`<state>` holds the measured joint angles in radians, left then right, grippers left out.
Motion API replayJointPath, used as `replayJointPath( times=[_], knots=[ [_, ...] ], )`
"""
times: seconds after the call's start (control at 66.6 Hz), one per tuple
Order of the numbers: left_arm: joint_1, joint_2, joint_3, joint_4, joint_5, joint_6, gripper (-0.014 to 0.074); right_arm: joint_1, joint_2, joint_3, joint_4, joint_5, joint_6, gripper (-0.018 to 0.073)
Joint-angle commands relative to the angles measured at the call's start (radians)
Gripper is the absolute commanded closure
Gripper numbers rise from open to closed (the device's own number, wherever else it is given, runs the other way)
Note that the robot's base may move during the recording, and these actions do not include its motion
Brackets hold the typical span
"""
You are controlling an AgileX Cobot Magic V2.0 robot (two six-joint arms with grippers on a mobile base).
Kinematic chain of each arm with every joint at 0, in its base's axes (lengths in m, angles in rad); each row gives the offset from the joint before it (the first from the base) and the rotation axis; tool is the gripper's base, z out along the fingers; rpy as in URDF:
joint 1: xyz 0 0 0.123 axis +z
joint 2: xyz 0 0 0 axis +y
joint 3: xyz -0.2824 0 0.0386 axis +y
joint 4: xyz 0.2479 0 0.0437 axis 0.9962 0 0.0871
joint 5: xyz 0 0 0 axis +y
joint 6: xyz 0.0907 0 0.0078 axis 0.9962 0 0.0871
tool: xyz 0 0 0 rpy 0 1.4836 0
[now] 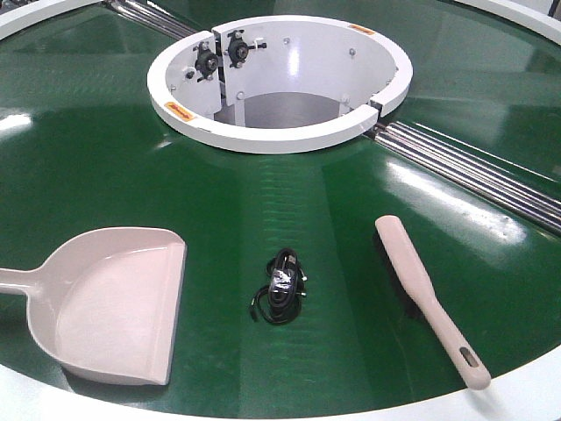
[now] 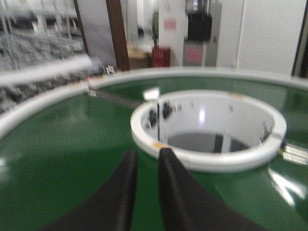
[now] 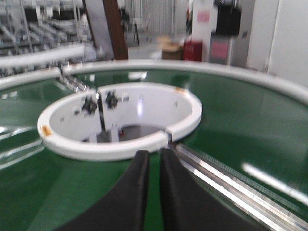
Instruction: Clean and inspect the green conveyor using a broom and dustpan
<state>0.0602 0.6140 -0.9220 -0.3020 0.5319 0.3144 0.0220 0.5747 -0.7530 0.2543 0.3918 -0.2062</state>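
Note:
The green conveyor (image 1: 88,158) fills the front view. On it the pale dustpan (image 1: 114,307) lies at the near left, mouth to the right and handle off the left edge. The broom (image 1: 421,285) lies at the near right, bristles down, with its slotted handle end on the white rim. Neither arm shows in the front view. My left gripper (image 2: 147,151) hangs over the belt, pointing at the white ring (image 2: 207,159). Its black fingers stand nearly together with nothing between them. My right gripper (image 3: 154,151) is likewise narrow and empty, pointing toward the ring (image 3: 106,149) and the rollers (image 3: 231,183) from well back.
A small coiled black cable (image 1: 280,285) lies on the belt between dustpan and broom. The large white ring opening (image 1: 263,136) sits at the belt's middle. Metal rollers (image 1: 473,167) run from it to the right. Shelving and a red bin (image 2: 161,55) stand beyond the conveyor.

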Motion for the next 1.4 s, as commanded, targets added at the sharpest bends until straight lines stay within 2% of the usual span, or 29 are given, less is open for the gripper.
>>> replayJointPath(
  times=[0.0,0.15,0.195,0.24,0.315,0.451,0.586,0.721,1.036,1.126,1.262,1.382],
  knots=[
    [0.0,0.083,-0.048,-0.015,-0.007,-0.001,0.0275,-0.005,0.075,-0.035,0.031,-0.053,-0.014,0.0307],
    [-0.002,0.13,-0.048,-0.015,-0.007,-0.002,-0.0063,-0.005,0.142,-0.035,0.032,-0.054,-0.043,-0.0019],
    [-0.011,0.13,-0.048,-0.011,-0.007,-0.002,-0.0131,-0.005,0.151,-0.035,0.031,-0.053,-0.043,-0.0115],
    [-0.02,0.13,-0.048,-0.01,-0.007,-0.002,-0.0137,-0.005,0.164,-0.035,0.028,-0.053,-0.057,-0.0173],
    [-0.026,0.128,-0.048,-0.01,0.0,-0.002,-0.0131,-0.005,0.167,-0.035,0.025,-0.066,-0.079,-0.017],
    [-0.035,0.128,-0.048,-0.01,0.027,-0.002,-0.0097,-0.005,0.182,-0.04,0.077,-0.078,-0.081,-0.0149],
    [-0.043,0.128,-0.048,-0.01,0.043,-0.002,-0.0052,-0.005,0.223,-0.102,0.09,0.118,-0.158,-0.0113],
    [-0.058,0.128,-0.048,-0.01,0.042,-0.002,-0.0011,-0.005,0.329,-0.191,0.098,0.29,-0.16,-0.0078],
    [-0.06,0.128,-0.048,-0.01,0.045,-0.002,0.0006,-0.005,0.681,-0.416,0.082,0.523,-0.132,-0.0049],
    [-0.06,0.128,-0.048,-0.01,0.051,-0.002,0.0006,-0.005,0.78,-0.489,0.08,0.549,-0.118,-0.0042],
    [-0.06,0.128,-0.048,-0.01,0.069,-0.002,0.0006,0.028,0.897,-0.578,0.034,0.57,-0.086,-0.0031],
    [-0.06,0.128,-0.048,-0.01,0.082,-0.002,0.0006,0.116,0.999,-0.646,-0.095,0.587,0.028,-0.003]
  ],
)
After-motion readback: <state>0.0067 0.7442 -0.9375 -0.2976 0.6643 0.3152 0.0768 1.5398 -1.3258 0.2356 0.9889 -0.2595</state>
